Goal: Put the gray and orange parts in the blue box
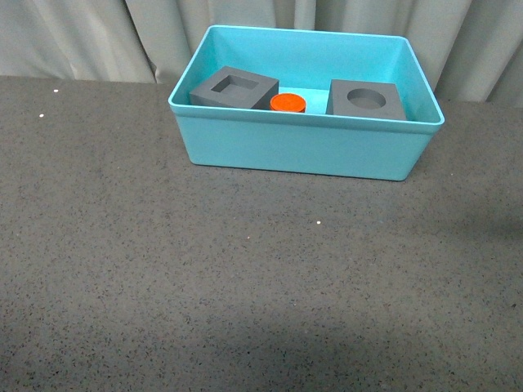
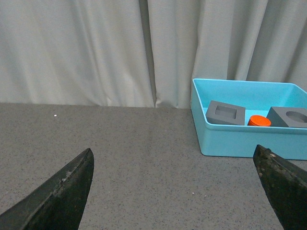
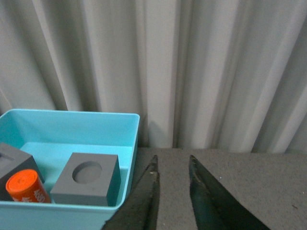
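The turquoise box [image 1: 294, 147] stands at the back of the dark table. Inside it sit a gray cube with a square recess [image 1: 235, 87], an orange cylinder [image 1: 288, 103] and a gray cube with a round recess [image 1: 367, 100]. Neither arm shows in the front view. My left gripper [image 2: 172, 163] is open and empty, well above the table to the left of the box [image 2: 240, 141]. My right gripper [image 3: 172, 162] is closing and empty, over the table just right of the box [image 3: 129, 143]; the round-recess cube [image 3: 88, 178] and the cylinder [image 3: 26, 187] show there.
A gray pleated curtain [image 1: 98, 37] hangs close behind the table and the box. The dark speckled tabletop [image 1: 245, 278] stretches in front of the box.
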Controlling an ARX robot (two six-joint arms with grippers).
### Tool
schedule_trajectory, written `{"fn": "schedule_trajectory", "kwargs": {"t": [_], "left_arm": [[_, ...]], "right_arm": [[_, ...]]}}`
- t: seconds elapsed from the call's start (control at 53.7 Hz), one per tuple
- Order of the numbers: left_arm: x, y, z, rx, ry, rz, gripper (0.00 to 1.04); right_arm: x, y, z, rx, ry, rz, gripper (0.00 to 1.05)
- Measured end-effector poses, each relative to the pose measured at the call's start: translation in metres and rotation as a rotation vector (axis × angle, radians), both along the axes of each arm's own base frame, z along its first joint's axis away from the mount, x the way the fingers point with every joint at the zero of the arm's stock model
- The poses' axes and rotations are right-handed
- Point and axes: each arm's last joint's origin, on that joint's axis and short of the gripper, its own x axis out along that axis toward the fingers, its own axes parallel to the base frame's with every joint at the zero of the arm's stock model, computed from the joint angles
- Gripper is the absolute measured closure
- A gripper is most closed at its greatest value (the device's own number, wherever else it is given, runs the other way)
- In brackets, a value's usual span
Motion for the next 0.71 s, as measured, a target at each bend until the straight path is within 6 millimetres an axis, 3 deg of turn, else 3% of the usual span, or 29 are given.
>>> {"fn": "schedule_trajectory", "kwargs": {"t": [0.075, 0.447, 0.54, 0.708], "left_arm": [[0.0, 0.0, 0.0, 0.0, 0.0, 0.0, 0.07], [0.0, 0.0, 0.0, 0.0, 0.0, 0.0, 0.07], [0.0, 0.0, 0.0, 0.0, 0.0, 0.0, 0.07], [0.0, 0.0, 0.0, 0.0, 0.0, 0.0, 0.07]], "right_arm": [[-0.016, -0.005, -0.004, 0.0, 0.0, 0.002, 1.04], [-0.063, -0.026, -0.016, 0.002, -0.005, -0.003, 1.04], [-0.074, -0.026, -0.025, 0.002, 0.004, -0.002, 1.04], [-0.086, -0.026, -0.024, 0.002, -0.003, -0.002, 1.04]]}}
